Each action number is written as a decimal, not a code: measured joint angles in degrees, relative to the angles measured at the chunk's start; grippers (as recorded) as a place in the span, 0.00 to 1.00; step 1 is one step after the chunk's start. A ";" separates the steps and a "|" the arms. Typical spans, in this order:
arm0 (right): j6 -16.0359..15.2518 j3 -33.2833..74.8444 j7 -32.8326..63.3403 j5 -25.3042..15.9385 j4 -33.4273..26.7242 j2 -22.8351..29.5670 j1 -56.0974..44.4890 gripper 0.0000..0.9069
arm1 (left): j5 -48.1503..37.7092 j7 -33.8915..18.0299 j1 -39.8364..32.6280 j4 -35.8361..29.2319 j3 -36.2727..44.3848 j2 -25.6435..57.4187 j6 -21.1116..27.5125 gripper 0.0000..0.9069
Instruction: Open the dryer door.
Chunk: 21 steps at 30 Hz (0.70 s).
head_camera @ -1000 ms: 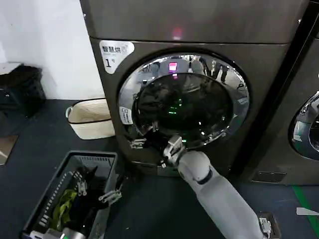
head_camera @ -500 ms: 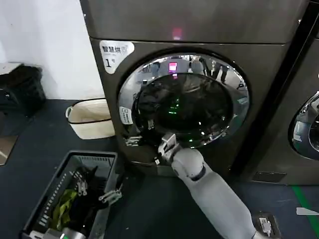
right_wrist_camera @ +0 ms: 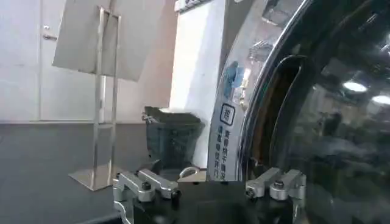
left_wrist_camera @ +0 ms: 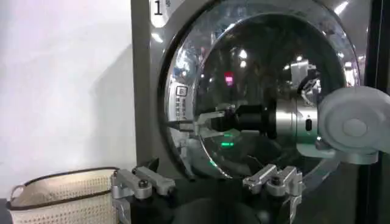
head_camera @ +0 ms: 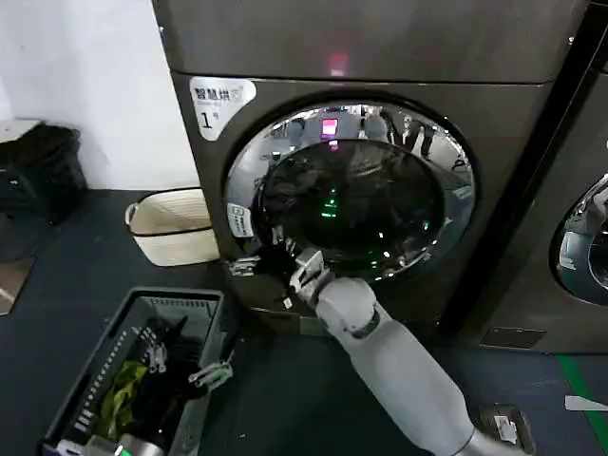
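Note:
The dryer stands straight ahead, with a white "1" sticker at its upper corner. Its dryer door is a round chrome-rimmed porthole of dark glass. My right arm reaches up from the lower right. The right gripper sits at the door's lower-left rim, open, with the rim edge between its spread fingers. The left wrist view shows that gripper against the door. My left gripper hangs open and low on the left, by the crate.
A grey crate of clothes lies on the dark floor at the front left. A cream woven basket stands beside the dryer. A neighbouring machine is on the right. A dark bin and a metal stand stand farther off.
My right gripper has slid left and slightly up along the door's lower rim to its left edge. The door and the left arm look unchanged.

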 joint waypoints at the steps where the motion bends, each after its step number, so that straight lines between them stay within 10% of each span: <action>1: -0.05 -0.03 -0.03 0.06 0.00 0.09 0.02 1.00 | 0.00 0.01 0.01 -0.01 0.00 0.00 0.00 1.00; 21: 0.85 2.52 -10.54 6.16 5.20 -3.37 -3.27 1.00 | -0.32 -0.24 -1.05 1.05 -2.05 0.47 0.88 1.00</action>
